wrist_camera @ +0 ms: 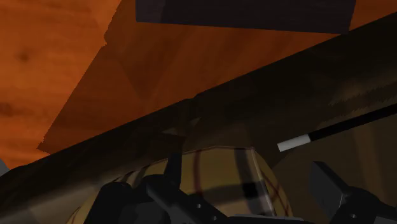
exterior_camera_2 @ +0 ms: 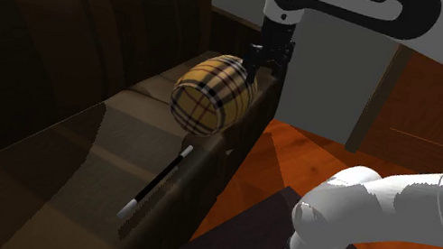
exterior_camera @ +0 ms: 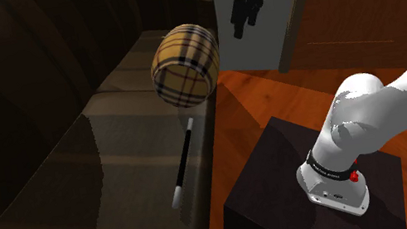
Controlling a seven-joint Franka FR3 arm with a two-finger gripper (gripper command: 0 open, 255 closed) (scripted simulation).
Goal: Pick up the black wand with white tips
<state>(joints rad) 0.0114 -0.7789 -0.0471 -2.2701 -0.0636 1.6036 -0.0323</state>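
One slim black wand [exterior_camera: 184, 160], white tips | plaid barrel cushion [exterior_camera: 185, 64] | brown sofa [exterior_camera: 117, 161]

A sofa [exterior_camera: 117, 165] runs along the shoulder view's left, its backrest on the far left and its seat's front edge facing the floor [exterior_camera: 266, 95] on the right. The stand [exterior_camera: 278, 173] sits on that floor at the lower right, just beside the seat's front edge. The wand [exterior_camera: 182, 161] lies flat on the seat, lengthwise along the front edge. Past its far tip, a bolster cushion [exterior_camera: 184, 64] sits at the seat's far end; contact between the two cannot be told. The claw [exterior_camera: 240, 30] hangs above and beyond the cushion, apart from the wand. In the wrist view the cushion [wrist_camera: 222, 178] lies under the claw, the wand [wrist_camera: 343, 129] off to one side.
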